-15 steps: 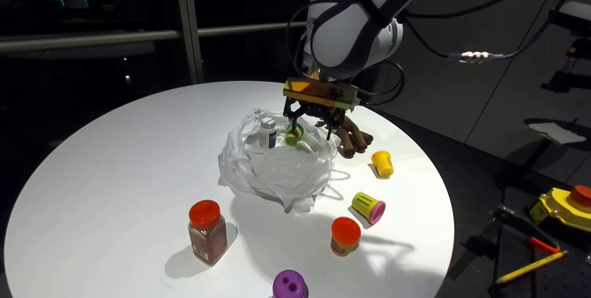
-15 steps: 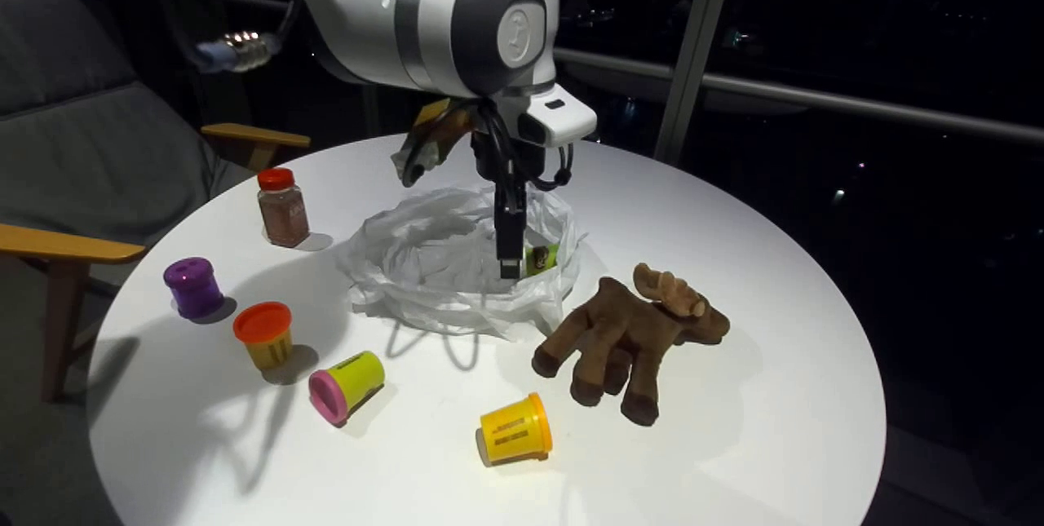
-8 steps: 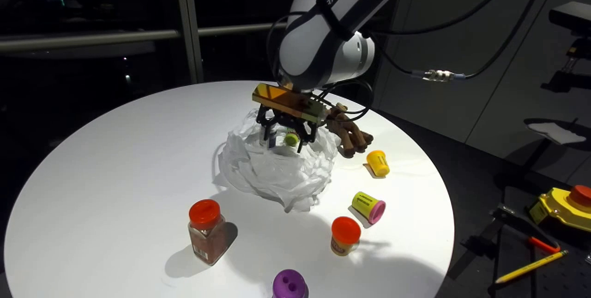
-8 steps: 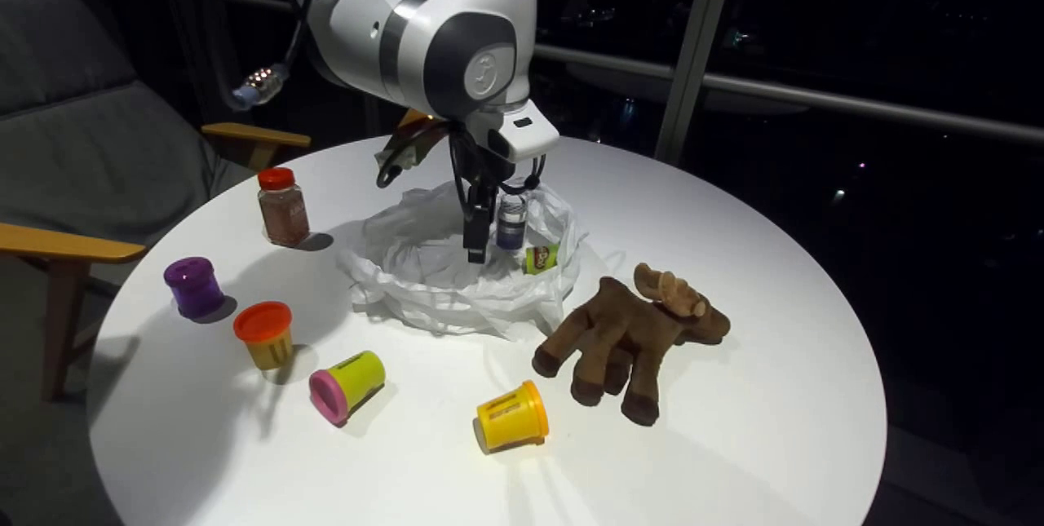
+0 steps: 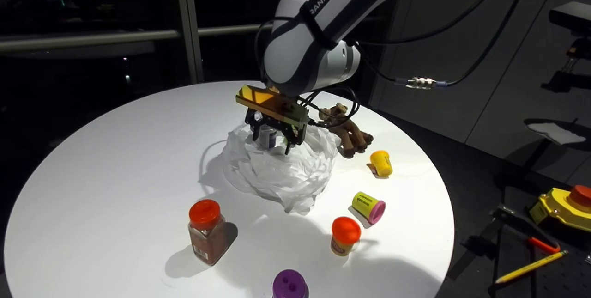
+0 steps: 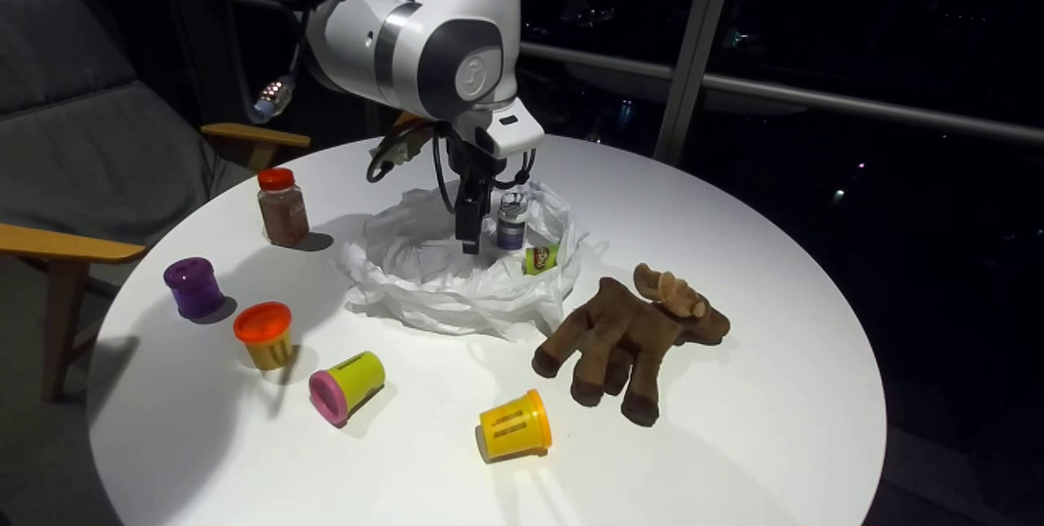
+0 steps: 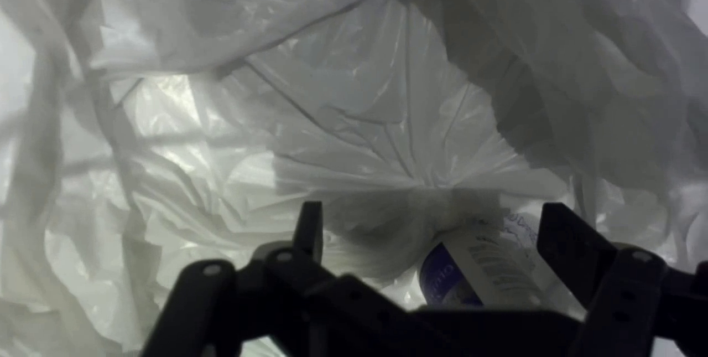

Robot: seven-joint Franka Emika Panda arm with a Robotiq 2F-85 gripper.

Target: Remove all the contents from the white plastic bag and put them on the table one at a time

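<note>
Inside the white plastic bag [image 6: 440,302], which lies wide on the round white table [image 6: 693,461], stands a clear-topped bottle with a purple label [image 6: 511,232]. A green can [image 6: 541,259] lies beside it. My gripper [image 5: 271,144] is low over the bag's mouth, jaws apart. In the wrist view the bottle [image 7: 475,274] shows between and behind the fingertips of my gripper [image 7: 431,216], not gripped. Out on the table are the red-lidded jar [image 6: 283,212], a purple can [image 6: 194,288], a red-lidded can [image 6: 265,338], a pink-lidded can [image 6: 349,386], a yellow can [image 6: 514,428] and the brown toy figure [image 6: 620,338].
The bag's crumpled rim [image 5: 295,196] rises around the bottle. A grey chair [image 6: 90,118] with wooden armrests stands by the table. Off the table's edge are a yellow box with a red button [image 5: 565,208] and a yellow pencil [image 5: 531,266].
My gripper has moved across the bag, away from the brown toy figure and over to the bottle, staying open. In an exterior view the bottle, hidden behind the gripper a second ago, now shows.
</note>
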